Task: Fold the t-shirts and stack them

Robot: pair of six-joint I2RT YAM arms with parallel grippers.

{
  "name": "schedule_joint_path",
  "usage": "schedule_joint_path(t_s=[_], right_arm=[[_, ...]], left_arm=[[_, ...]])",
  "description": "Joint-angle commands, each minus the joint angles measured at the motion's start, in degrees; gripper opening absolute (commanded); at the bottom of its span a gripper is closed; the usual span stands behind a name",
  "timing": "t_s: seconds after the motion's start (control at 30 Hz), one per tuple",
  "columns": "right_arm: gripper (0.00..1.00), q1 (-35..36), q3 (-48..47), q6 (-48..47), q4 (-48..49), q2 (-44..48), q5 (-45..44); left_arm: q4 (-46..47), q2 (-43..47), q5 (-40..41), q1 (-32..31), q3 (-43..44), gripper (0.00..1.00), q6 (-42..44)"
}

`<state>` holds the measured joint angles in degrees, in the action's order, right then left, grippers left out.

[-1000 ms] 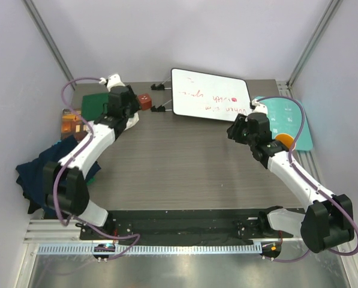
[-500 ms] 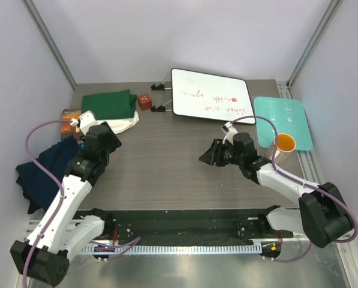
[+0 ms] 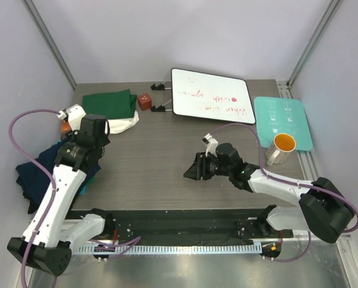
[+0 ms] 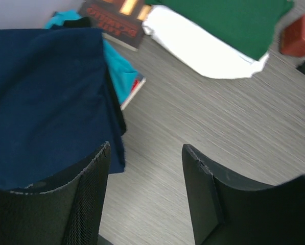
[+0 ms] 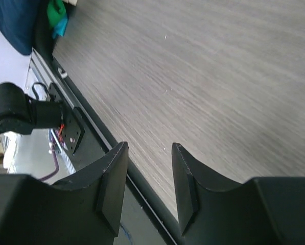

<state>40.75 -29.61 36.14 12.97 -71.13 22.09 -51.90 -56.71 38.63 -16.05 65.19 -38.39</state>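
A folded dark green t-shirt (image 3: pixel 110 103) lies on a cream-white t-shirt (image 3: pixel 123 125) at the back left. A navy blue t-shirt (image 3: pixel 38 174) sits crumpled at the table's left edge. My left gripper (image 3: pixel 90 139) hovers between the two piles. In the left wrist view it (image 4: pixel 146 148) is open over bare table, the navy cloth (image 4: pixel 45 97) beside its left finger, green (image 4: pixel 229 20) and white (image 4: pixel 198 46) cloth farther off. My right gripper (image 3: pixel 190 168) is open and empty, low over the table's front centre (image 5: pixel 149 147).
A whiteboard (image 3: pixel 210 96) stands at the back. A teal board (image 3: pixel 289 117) and an orange-lined mug (image 3: pixel 279 147) are on the right. A red-brown cube (image 3: pixel 144 101) sits by the green shirt. A brown book (image 4: pixel 116 20) and a cyan item (image 4: pixel 122 71) lie by the navy shirt.
My left arm drew back from the green and white pile toward the navy shirt and its jaws widened. My right arm swung from beside the mug to the front centre.
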Motion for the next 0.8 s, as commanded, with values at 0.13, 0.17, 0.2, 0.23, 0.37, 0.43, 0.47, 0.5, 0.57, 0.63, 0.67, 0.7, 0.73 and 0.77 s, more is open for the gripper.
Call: schedule_joint_path(t_s=[0.13, 0.17, 0.2, 0.23, 0.37, 0.43, 0.47, 0.5, 0.57, 0.63, 0.67, 0.7, 0.73, 0.77], right_arm=[[0.45, 1.52, 2.71, 1.65, 3.02, -0.41, -4.5], [0.45, 1.7, 2.88, 2.0, 3.46, -0.84, -4.51], [0.45, 1.61, 2.97, 2.27, 3.72, -1.2, -4.33], [0.45, 1.7, 2.89, 2.53, 3.99, -1.81, -3.9], [0.45, 2.31, 2.27, 2.45, 3.82, -1.99, -3.89], [0.45, 2.4, 2.1, 1.57, 2.68, -1.9, -4.33], [0.45, 2.4, 2.1, 1.22, 2.41, -1.99, -4.59], [0.45, 2.4, 1.92, 0.87, 2.15, -2.25, -4.51], [0.45, 2.4, 1.05, -0.1, 0.66, -2.78, -4.33], [0.45, 2.4, 0.26, -1.07, -0.75, -2.87, -4.33], [0.45, 2.4, 0.08, -1.25, -1.1, -2.78, -4.33], [0.45, 2.4, 0.07, -1.25, -1.19, -2.61, -4.59], [0.46, 2.4, 0.07, -1.42, -1.63, -2.35, -4.77], [0.46, 2.4, 0.16, -1.51, -1.63, -2.26, -4.86]], left_arm=[[1.53, -1.29, -0.73, 3.39, -1.21, 0.59, 1.21], [1.97, -3.91, -3.27, 5.57, -0.25, 0.59, 1.13], [3.28, -5.15, -7.22, 6.81, 0.89, 0.59, 0.78], [4.51, -6.3, -13.0, 7.87, 2.73, 0.59, 0.51], [14.69, -13.06, -15.61, 8.76, 5.38, 0.58, 0.07], [16.38, -19.64, -17.0, 8.85, 8.98, 0.57, -0.1], [17.35, -22.11, -17.71, 9.11, 10.64, 0.57, -0.54], [17.36, -28.22, -19.11, 9.28, 14.49, 0.57, -0.8], [17.27, -34.58, -22.26, 9.29, 18.73, 0.55, -0.98], [16.75, -43.19, -24.12, 9.2, 24.53, 0.51, -0.81], [16.83, -45.4, -26.13, 9.2, 26.2, 0.5, -0.63], [17.0, -47.42, -26.33, 9.2, 28.48, 0.49, -0.63], [17.01, -50.92, -25.89, 8.85, 29.46, 0.49, -0.54], [17.27, -52.26, -25.71, 8.85, 30.34, 0.49, -0.37]])
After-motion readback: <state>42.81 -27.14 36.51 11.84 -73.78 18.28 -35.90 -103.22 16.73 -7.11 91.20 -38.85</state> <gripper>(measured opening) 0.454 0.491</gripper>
